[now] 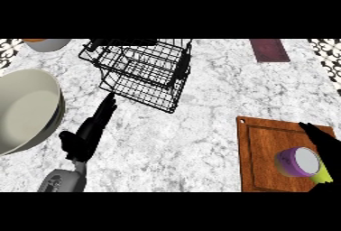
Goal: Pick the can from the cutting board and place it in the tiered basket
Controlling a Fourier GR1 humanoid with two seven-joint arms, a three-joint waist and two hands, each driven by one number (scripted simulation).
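A purple can (297, 162) with a white top and a yellow-green band stands upright on the brown cutting board (263, 155) at the lower right. My right hand (322, 143) comes in from the right edge, its fingers open beside the can, not yet touching it. The black wire tiered basket (143, 67) stands at the top centre with nothing in it. My left hand (93, 128) rests open at the lower left, fingers pointing toward the basket's near corner.
A large cream bowl (26, 110) fills the left edge. A white pot (47, 44) sits at the top left and a dark red flat object (269, 49) at the top right. Bare marble counter lies between board and basket.
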